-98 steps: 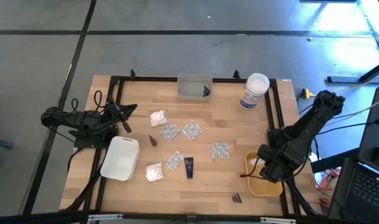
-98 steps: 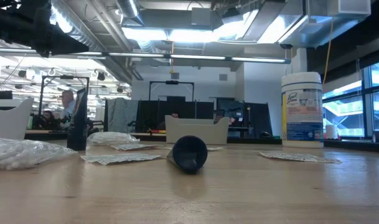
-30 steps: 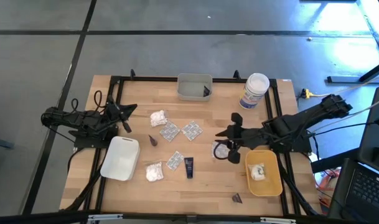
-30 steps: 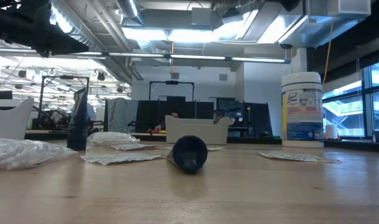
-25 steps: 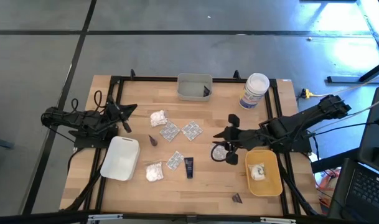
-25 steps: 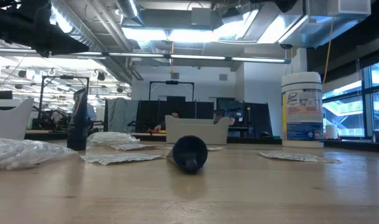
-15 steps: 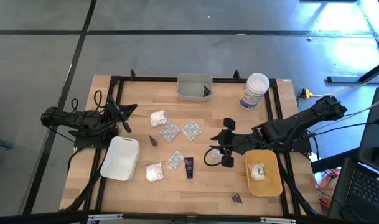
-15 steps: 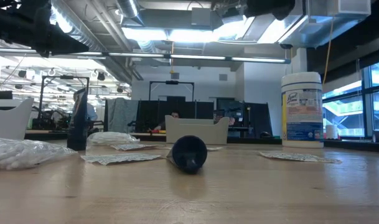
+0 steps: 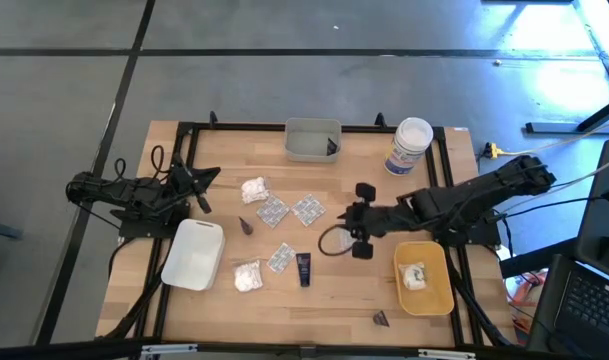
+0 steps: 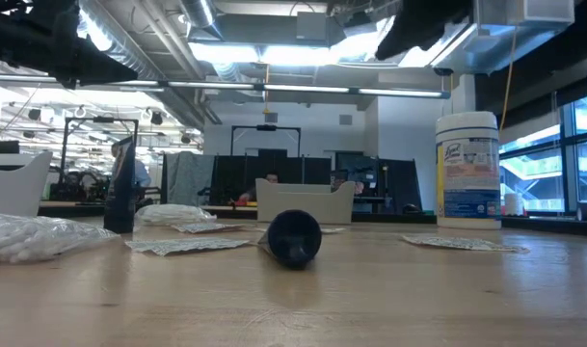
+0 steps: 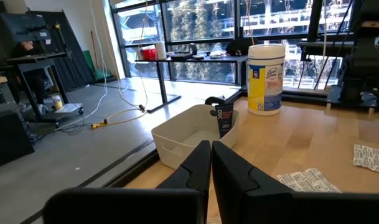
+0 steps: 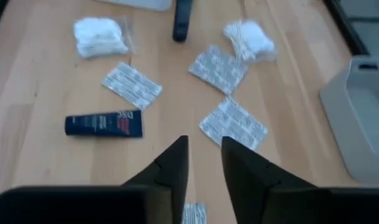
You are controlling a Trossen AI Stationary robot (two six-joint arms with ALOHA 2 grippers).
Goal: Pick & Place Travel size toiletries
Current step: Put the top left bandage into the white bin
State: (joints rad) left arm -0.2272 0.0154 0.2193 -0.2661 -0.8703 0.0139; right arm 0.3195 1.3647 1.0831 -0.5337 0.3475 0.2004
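Toiletries lie spread on the wooden table: silvery blister packets (image 9: 272, 211) (image 9: 308, 209) (image 9: 281, 257), white puffy bundles (image 9: 253, 189) (image 9: 247, 276), a dark tube (image 9: 304, 268) and dark cones (image 9: 246, 226) (image 9: 381, 318). My right gripper (image 9: 332, 238) hovers open over the table's middle, right of the tube. One more packet (image 12: 192, 213) shows between its fingers in the right wrist view. The arm partly hides that packet from above. My left gripper (image 11: 211, 163) waits shut at the table's left edge.
A yellow tray (image 9: 436, 296) at the near right holds a white bundle (image 9: 415, 275). A grey tray (image 9: 306, 142) at the far edge holds a dark tube (image 9: 332, 147). A white tray (image 9: 194, 253) lies near left. A tall white jar (image 9: 410, 146) stands at the far right.
My right gripper has moved toward the table's left, from over the yellow tray to over the table's middle, passing over the lone packet there. Nothing on the table has moved.
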